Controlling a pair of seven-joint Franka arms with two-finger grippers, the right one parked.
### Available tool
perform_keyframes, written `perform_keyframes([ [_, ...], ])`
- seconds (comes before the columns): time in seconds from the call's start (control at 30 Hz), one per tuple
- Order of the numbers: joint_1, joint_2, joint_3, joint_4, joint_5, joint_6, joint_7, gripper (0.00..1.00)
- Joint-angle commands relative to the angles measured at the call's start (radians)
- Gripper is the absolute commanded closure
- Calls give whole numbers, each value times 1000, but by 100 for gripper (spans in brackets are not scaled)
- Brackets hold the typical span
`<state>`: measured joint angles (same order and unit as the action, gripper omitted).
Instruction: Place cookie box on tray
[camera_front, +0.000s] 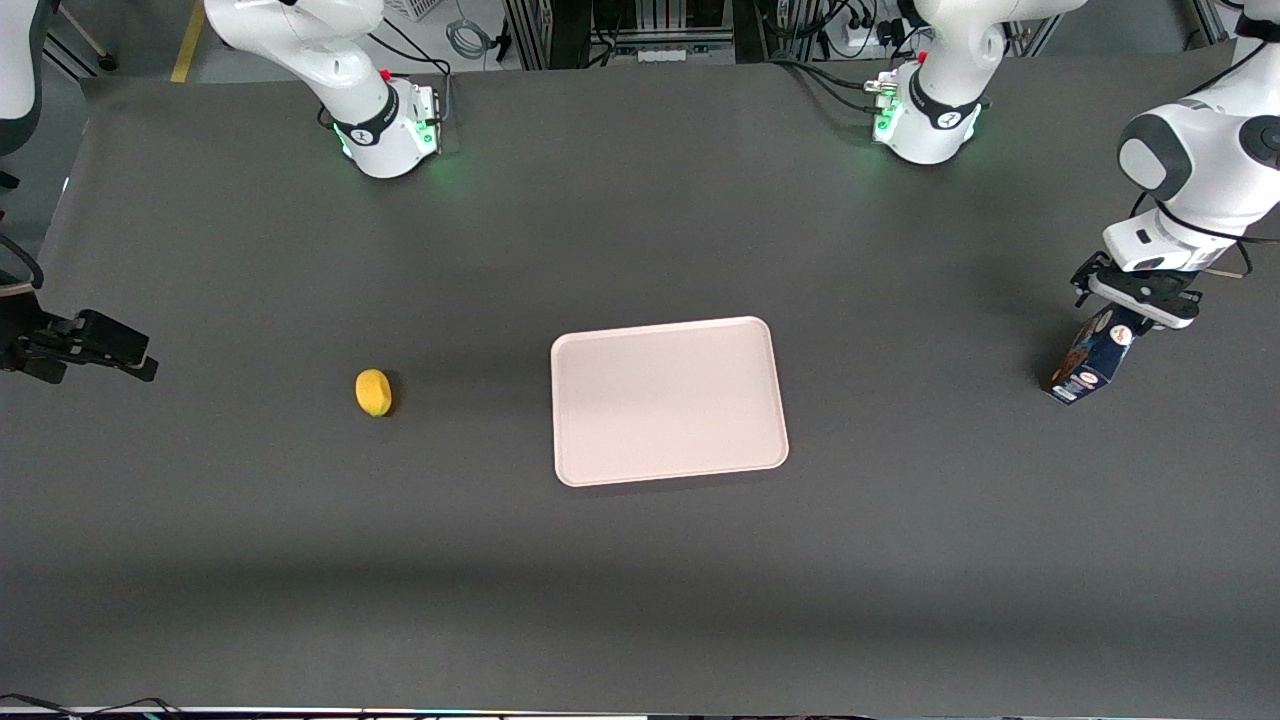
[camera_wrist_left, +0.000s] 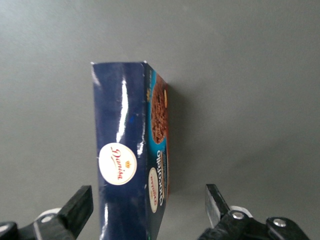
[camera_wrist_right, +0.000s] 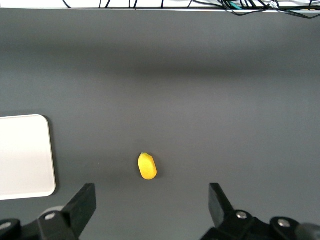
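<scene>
Grasp step: the gripper (camera_wrist_left: 149, 207) hangs over the box (camera_wrist_left: 131, 150) at the working arm's table edge, jaws open astride it. Next: close, lift, carry to the tray (camera_front: 668, 400).

A small dark navy-blue rectangular cookie box (camera_wrist_left: 122, 155) stands on the plain grey tabletop (camera_wrist_left: 250, 75), its narrow side with a round white-and-red logo facing the camera and a brown cookie picture on the adjoining face. The hand (camera_wrist_left: 149, 212) hovers over it, black fingers (camera_wrist_left: 77, 207) spread wide, clear of both sides.
</scene>
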<state>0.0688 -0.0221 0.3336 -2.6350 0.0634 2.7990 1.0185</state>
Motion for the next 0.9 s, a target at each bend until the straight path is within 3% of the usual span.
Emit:
perform_keyframes([
  [0.0, -3, 19, -4, 7, -22, 13, 32, 0],
  [0.63, -4, 108, -24, 95, -22, -6, 34, 0],
  [0.87, -4, 122, -45, 135, -65, -131, 35, 0],
])
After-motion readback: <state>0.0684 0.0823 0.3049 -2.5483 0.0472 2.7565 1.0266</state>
